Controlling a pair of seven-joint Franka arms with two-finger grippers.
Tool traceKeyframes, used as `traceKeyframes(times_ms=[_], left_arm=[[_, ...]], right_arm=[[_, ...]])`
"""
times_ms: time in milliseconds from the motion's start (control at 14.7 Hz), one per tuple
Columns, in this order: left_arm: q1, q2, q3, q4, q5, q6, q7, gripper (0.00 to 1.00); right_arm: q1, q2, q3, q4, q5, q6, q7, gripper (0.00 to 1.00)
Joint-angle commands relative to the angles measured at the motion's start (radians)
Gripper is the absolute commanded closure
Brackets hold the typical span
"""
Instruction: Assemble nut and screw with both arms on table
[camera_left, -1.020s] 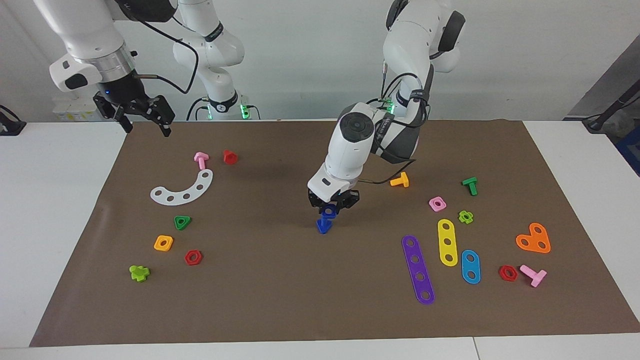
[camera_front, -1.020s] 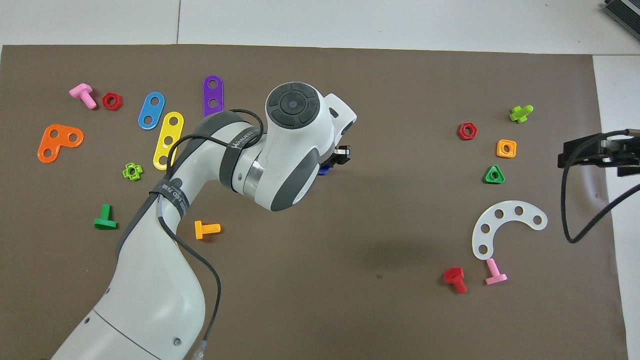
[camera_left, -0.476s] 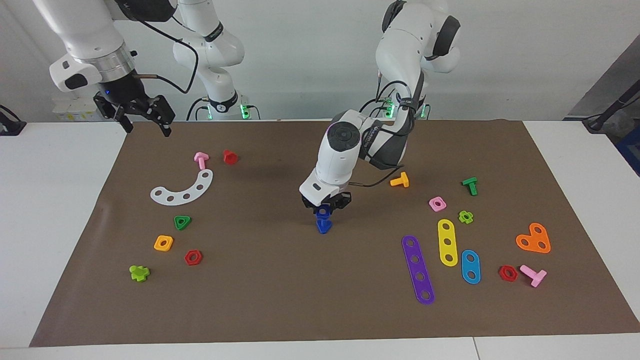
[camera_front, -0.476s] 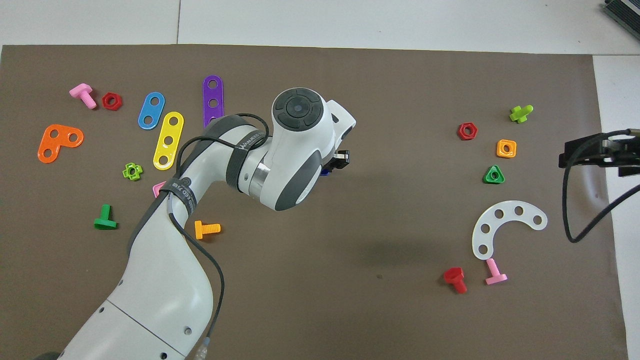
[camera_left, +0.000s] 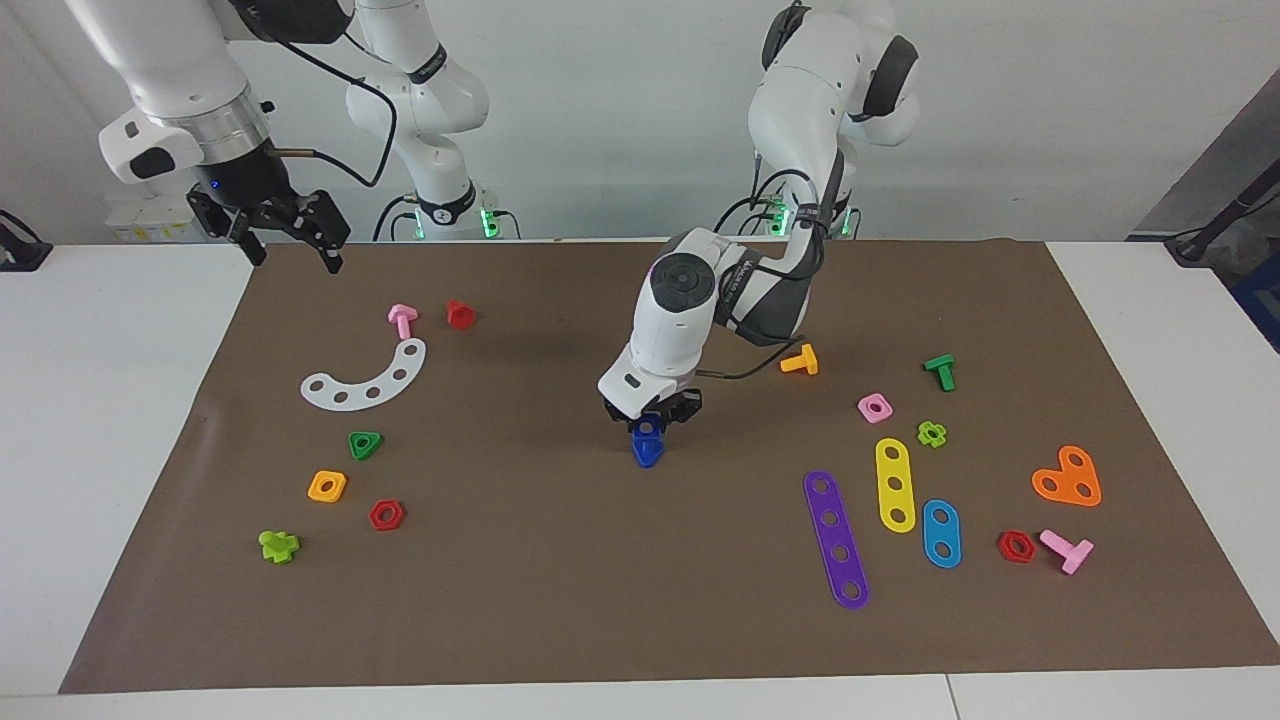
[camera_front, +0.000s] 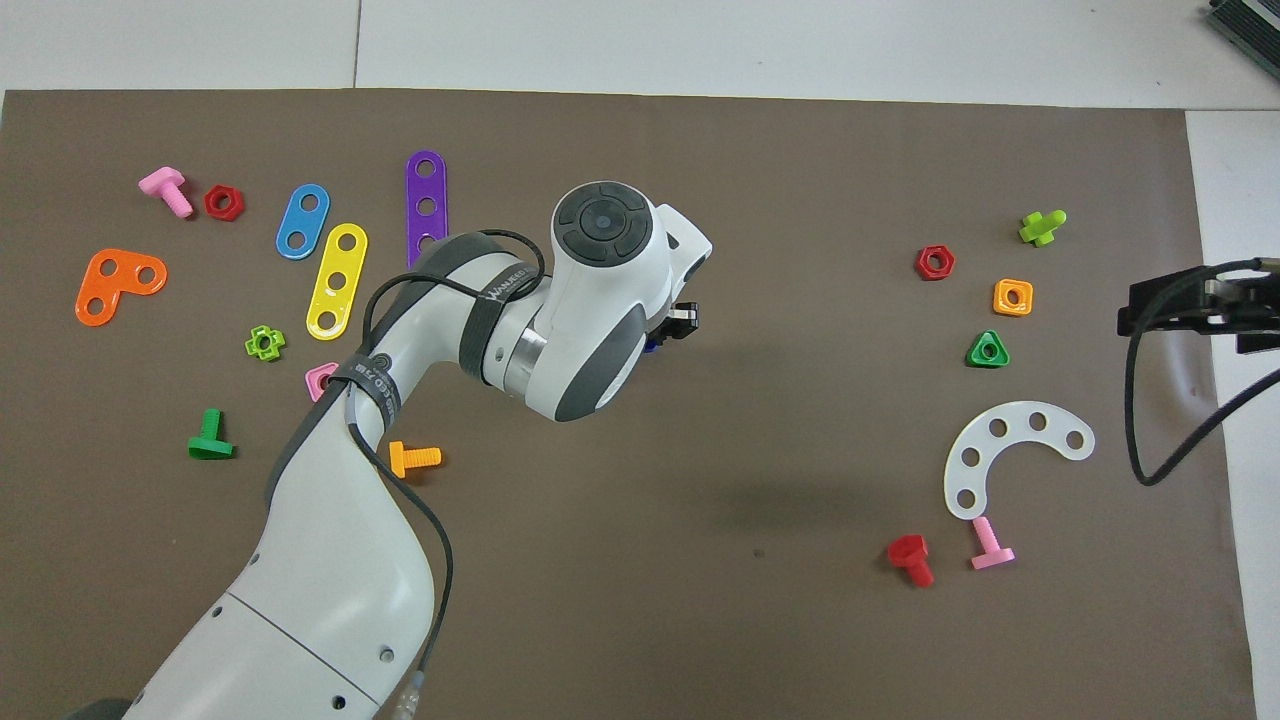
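Observation:
The dark-blue screw (camera_left: 648, 456) stands on its triangular head in the middle of the brown mat (camera_left: 560, 600). The blue nut (camera_left: 648, 428) sits on its shaft. My left gripper (camera_left: 651, 418) comes down from above and is shut on the nut. In the overhead view the left wrist covers both parts; only one black finger (camera_front: 683, 318) and a blue sliver of the screw (camera_front: 651, 346) show. My right gripper (camera_left: 290, 240) is open and empty. It waits in the air over the mat's corner at the right arm's end and also shows in the overhead view (camera_front: 1190, 305).
An orange screw (camera_left: 800, 360), a pink nut (camera_left: 874, 407) and coloured strips (camera_left: 836, 538) lie toward the left arm's end. A white arc (camera_left: 368, 377), a green triangular nut (camera_left: 364, 444), an orange-yellow nut (camera_left: 327, 486) and a red hex nut (camera_left: 386, 515) lie toward the right arm's end.
My left arm's wrist and elbow shifted a little toward the right arm's end and the gripper came down with the nut. The screw stayed in place. The right arm has not moved.

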Motion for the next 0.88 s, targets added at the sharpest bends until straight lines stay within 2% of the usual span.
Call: traceKeyframes(times_ms=[0, 544, 816], left_arm=[[-0.022, 0.023, 0.021, -0.009, 0.021, 0.036, -0.030, 0.83], [-0.008, 0.056, 0.023, 0.091, 0.022, -0.036, -0.044, 0.82], [-0.008, 0.061, 0.023, 0.089, 0.025, -0.036, -0.054, 0.82]], right_arm=[[-0.015, -0.019, 0.007, -0.016, 0.021, 0.007, -0.023, 0.00], [-0.015, -0.019, 0.007, -0.016, 0.021, 0.007, -0.023, 0.00], [-0.015, -0.019, 0.007, -0.016, 0.021, 0.009, -0.023, 0.00]])
